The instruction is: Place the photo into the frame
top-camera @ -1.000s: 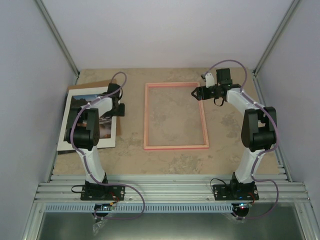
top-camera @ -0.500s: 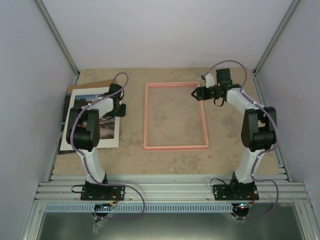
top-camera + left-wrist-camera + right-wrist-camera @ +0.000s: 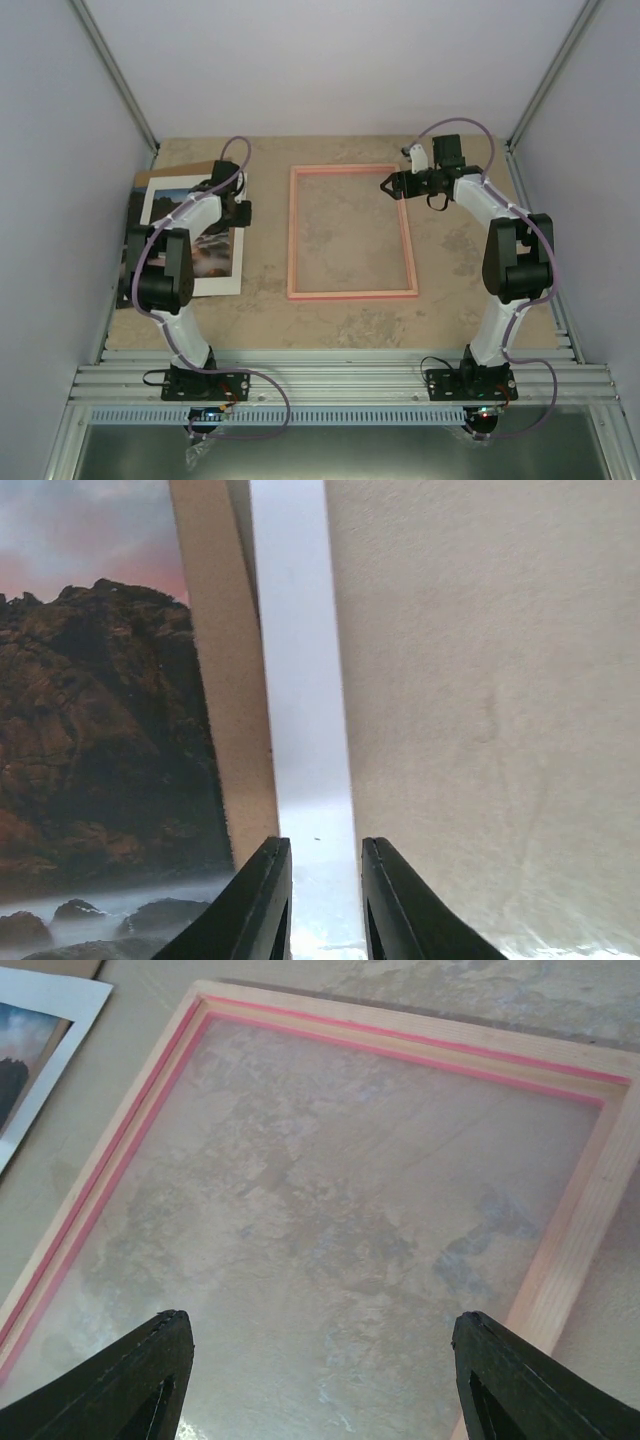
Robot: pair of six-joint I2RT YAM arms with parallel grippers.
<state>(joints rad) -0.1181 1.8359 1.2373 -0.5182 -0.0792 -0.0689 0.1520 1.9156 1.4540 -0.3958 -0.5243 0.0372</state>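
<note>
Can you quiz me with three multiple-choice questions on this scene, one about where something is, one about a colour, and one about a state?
1. Where does the photo lie relative to the frame?
A. Inside it
B. On the table to its left, on the left arm's side
C. On the table to its right

2. What colour is the frame?
A. Pink
B. Blue
C. Black

3. How do the right gripper's jaws stand?
A. Shut on the photo
B. Shut on the frame's edge
C. Wide open with nothing between them

Answers:
1. B, the top view shows the photo lying left of the frame, under the left gripper.
2. A, its thin rim shows pink in the top and right wrist views.
3. C, the right wrist view shows both fingertips far apart above the frame's pane.
</note>
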